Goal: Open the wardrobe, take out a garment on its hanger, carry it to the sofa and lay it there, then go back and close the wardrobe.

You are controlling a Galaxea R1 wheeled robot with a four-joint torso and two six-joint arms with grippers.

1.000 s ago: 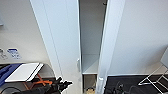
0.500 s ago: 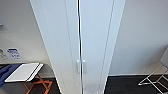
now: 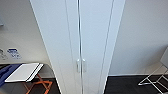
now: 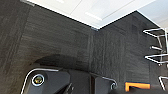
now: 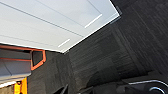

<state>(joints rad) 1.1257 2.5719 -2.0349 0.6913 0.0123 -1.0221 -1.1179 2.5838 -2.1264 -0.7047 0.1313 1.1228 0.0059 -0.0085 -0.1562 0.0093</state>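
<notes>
White wardrobe [image 3: 80,37] stands dead ahead against the wall, both doors shut, paired handles [image 3: 81,65] meeting at the seam. Whether either arm's jaws are apart, I cannot tell.

Head view close before wardrobe [image 3: 80,37]

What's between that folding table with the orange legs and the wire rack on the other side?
In the head view, the tall white wardrobe stands between the table and the wire rack, doors shut.
</notes>
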